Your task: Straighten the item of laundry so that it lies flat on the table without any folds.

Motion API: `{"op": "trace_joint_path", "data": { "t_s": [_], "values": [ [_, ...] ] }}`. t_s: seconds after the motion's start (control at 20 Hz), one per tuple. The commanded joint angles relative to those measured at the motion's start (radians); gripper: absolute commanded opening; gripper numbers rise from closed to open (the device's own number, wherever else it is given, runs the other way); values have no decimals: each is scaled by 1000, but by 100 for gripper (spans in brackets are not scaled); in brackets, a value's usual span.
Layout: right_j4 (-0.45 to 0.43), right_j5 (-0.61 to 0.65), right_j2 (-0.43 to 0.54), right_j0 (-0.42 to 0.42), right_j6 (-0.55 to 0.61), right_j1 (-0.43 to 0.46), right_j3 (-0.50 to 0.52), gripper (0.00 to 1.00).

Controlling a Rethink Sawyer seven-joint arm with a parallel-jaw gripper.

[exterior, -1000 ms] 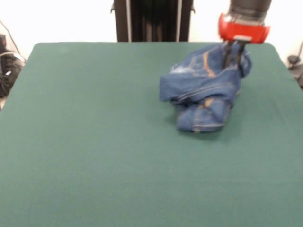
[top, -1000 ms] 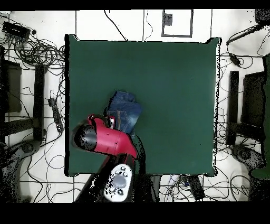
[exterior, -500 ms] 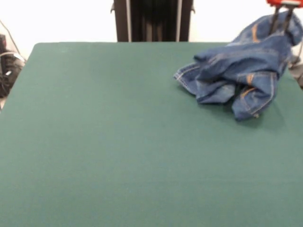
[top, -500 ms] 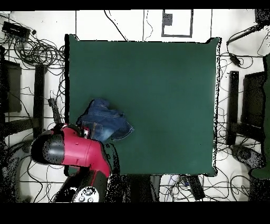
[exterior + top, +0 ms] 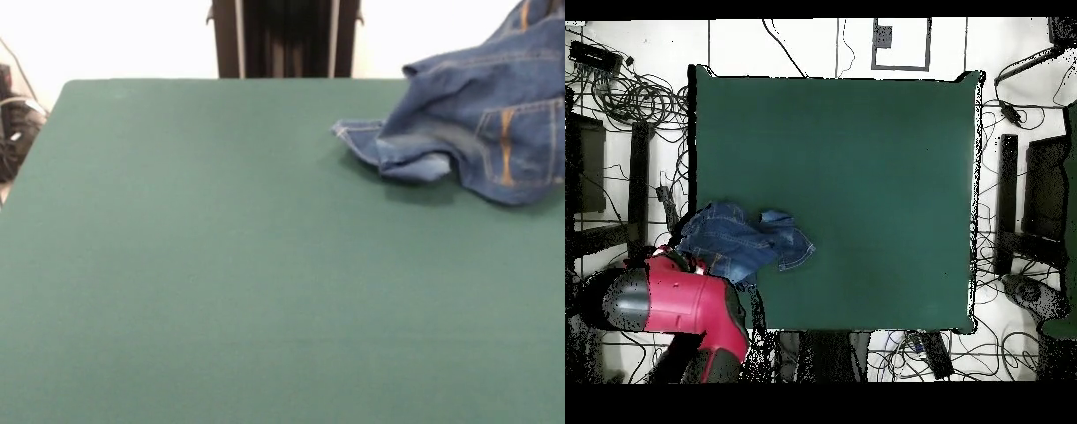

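Overhead view shows the jeans [image 5: 740,243] at the lower left of the green table [image 5: 865,150], crumpled and stretched sideways. Their left part hangs past the table's left edge, over the cabled floor, while a paler cuffed end lies on the felt toward the right, pointing to the table's middle. The red and black arm [image 5: 675,305] fills the lower left corner of the frame, off the table's edge, its bulky red housing lying over the lower left end of the denim. The gripper's jaws are pinching the cloth.

From the front camera, the jeans [image 5: 481,132] sit at the upper right of the frame and run off the right edge. The fabric rises toward the top right corner, lifted rather than lying flat, with orange stitching and a pocket seam showing on the raised part. One folded end with a pale hem rests on the table [image 5: 221,265] at the left of the bundle, casting a dark shadow below it. Almost nothing of the arm shows in this view.
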Motion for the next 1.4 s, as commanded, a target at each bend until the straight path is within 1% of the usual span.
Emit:
{"op": "trace_joint_path", "data": {
  "t_s": [0.05, 0.25, 0.5, 0.75, 0.9, 1.1, 1.25, 1.4],
  "values": [
    [46, 226, -35, 117, 536, -15, -107, 0],
    [35, 328, -62, 164, 663, -8, -188, 0],
    [38, 433, -75, 198, 814, 3, -281, 0],
    [14, 488, -79, 221, 908, 20, -356, 0],
    [-2, 528, -84, 226, 946, 3, -395, 0],
    [-27, 639, -101, 218, 991, -22, -476, 0],
    [-54, 731, -127, 233, 1041, -18, -571, 0],
    [-68, 787, -136, 245, 1071, -13, -627, 0]
  ]
}}
